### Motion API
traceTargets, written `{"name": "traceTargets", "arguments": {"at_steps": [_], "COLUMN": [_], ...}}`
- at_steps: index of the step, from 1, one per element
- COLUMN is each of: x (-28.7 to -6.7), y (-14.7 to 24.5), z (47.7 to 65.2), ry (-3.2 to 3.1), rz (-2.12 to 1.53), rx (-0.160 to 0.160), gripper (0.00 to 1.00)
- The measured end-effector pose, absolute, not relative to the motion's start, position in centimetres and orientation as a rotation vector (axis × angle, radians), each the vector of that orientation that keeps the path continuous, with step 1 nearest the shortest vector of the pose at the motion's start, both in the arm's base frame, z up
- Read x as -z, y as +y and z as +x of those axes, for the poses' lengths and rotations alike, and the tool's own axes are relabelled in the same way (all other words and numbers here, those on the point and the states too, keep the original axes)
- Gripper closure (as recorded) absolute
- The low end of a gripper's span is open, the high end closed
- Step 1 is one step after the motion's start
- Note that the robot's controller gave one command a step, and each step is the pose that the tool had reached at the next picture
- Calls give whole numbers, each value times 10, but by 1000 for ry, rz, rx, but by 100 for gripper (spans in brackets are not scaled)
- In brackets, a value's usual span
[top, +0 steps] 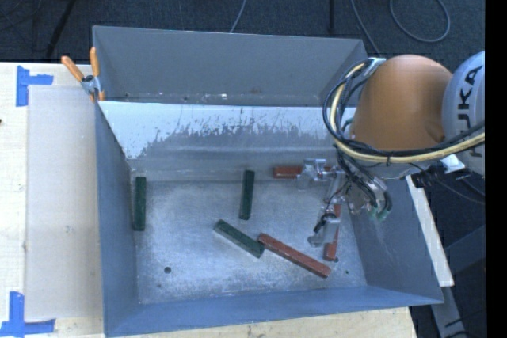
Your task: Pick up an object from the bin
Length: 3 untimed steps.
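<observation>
Lower right, the gripper [326, 222], open or shut I cannot tell, hangs over a short brown block [330, 248]; straddle its narrow width squarely.

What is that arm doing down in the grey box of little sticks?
A robot arm reaches into the grey metal bin from the right to pick one thing out. Its gripper is down near the floor at the bin's right side, at a short reddish-brown bar. A longer reddish-brown bar and a dark green bar lie just left of it. Whether it grips the short bar yet is unclear.
</observation>
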<state>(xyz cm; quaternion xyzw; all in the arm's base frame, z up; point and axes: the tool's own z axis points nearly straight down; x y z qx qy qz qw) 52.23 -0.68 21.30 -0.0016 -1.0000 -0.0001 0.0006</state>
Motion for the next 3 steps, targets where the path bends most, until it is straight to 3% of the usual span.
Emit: {"name": "traceTargets", "arguments": {"at_steps": [1,2,3], "x": [-66,-69,-201], "y": [-9,-9,15], "z": [488,490,516], "ry": [-3131,-3138,-3148], "rz": [-96,-94,-132], "rx": [1,0,2], "gripper": [0,100,100]}}
